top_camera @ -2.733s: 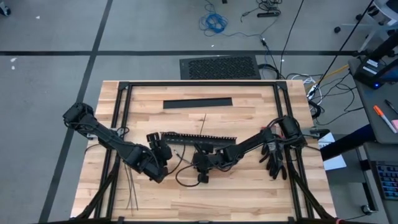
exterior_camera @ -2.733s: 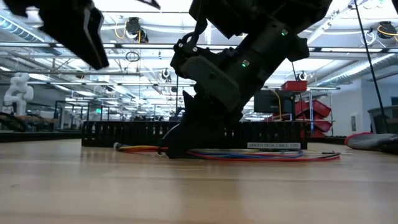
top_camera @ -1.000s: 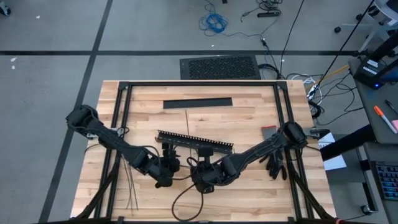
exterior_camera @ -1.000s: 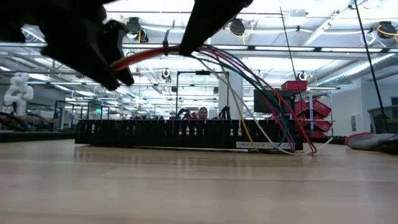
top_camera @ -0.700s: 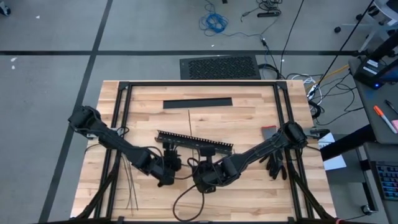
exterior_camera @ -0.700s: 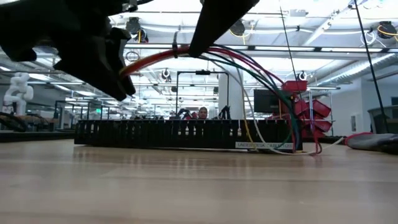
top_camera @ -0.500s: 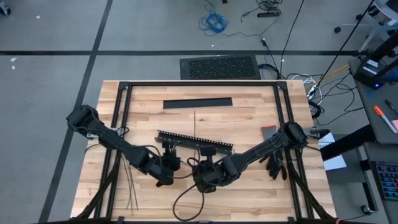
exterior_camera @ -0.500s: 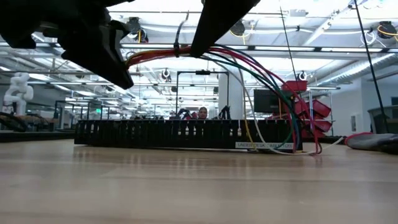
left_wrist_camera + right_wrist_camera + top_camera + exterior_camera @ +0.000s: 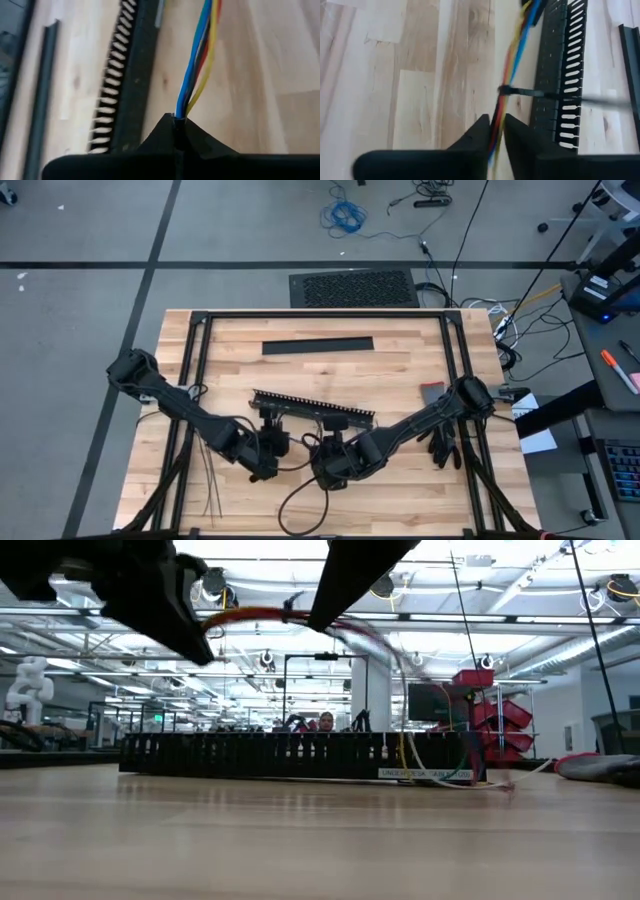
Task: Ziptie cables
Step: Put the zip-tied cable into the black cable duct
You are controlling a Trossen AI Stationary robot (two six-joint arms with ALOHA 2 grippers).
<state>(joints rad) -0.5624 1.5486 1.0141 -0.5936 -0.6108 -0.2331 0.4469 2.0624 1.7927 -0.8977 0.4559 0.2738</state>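
left claw (image 9: 178,131): now clamped on cables (image 9: 197,60) | right claw (image 9: 497,131): loosening

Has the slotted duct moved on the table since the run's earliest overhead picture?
Yes. The slotted duct has swung clockwise against the fixed black strip: its left end is now nearer the strip.

We see the left end effector (image 9: 176,127) has closed on the thin multicoloured wire bundle (image 9: 199,55); both arms lifted it off the wooden surface (image 9: 400,370), and its trailing ends now swing blurred.
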